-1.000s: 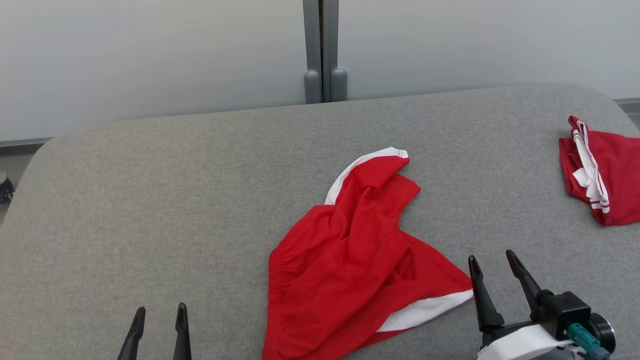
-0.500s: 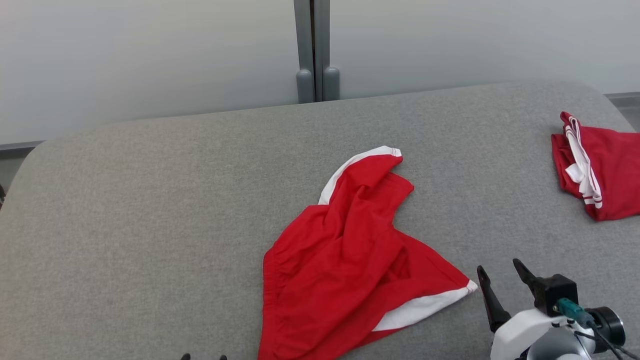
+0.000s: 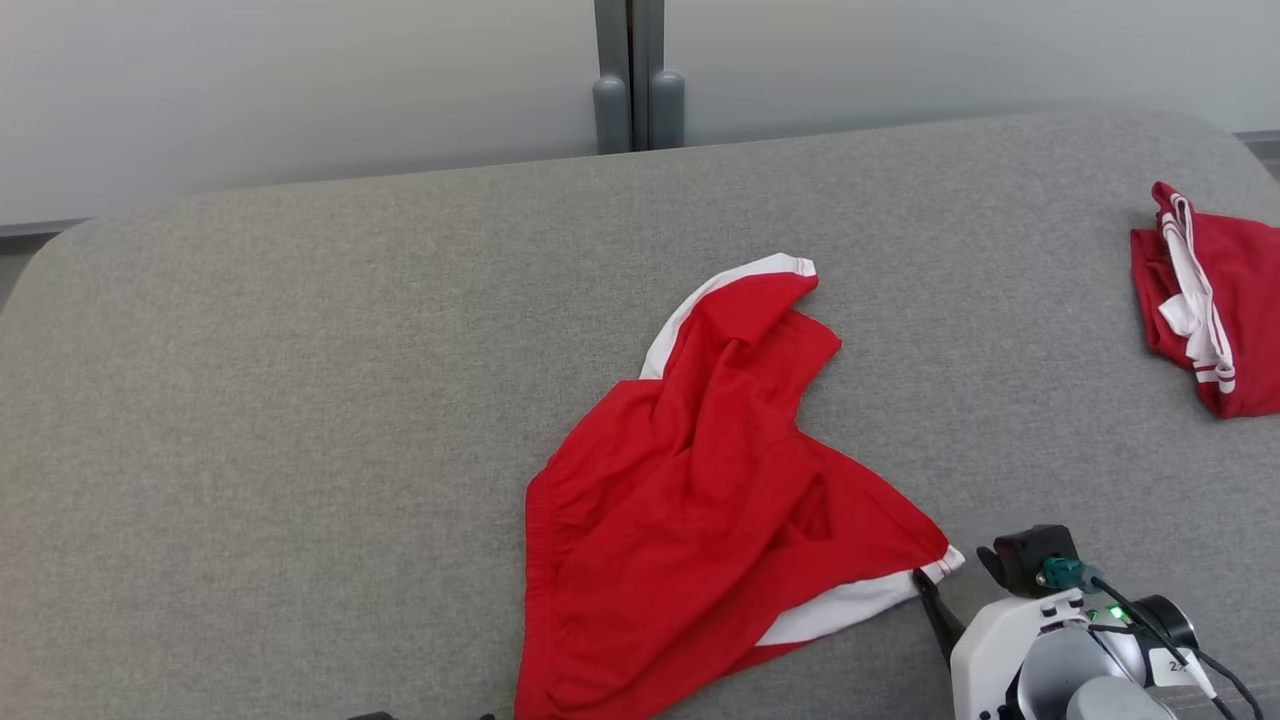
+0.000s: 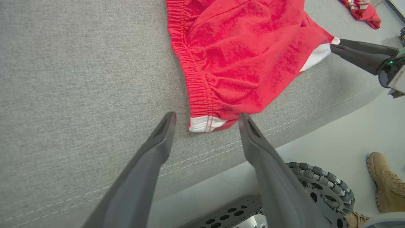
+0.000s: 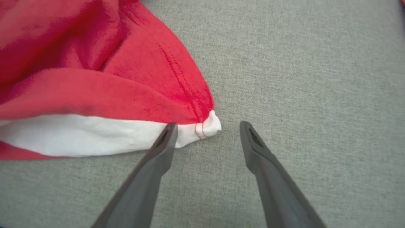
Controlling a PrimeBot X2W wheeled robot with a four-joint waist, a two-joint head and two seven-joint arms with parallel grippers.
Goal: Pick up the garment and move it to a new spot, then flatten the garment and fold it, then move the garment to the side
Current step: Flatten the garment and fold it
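Beside the garment (image 3: pixel 700 500), left and right jaws stand wide open, empty

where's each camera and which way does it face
Head view: on the head, facing down over grey table and red garment; right gripper lower right.
Left wrist view: wrist-mounted, along the open left gripper toward the garment's waistband; wheeled base below.
Right wrist view: wrist-mounted, along the open right gripper at the garment's white corner.
Shared: head and left wrist views both show the right gripper at that corner.
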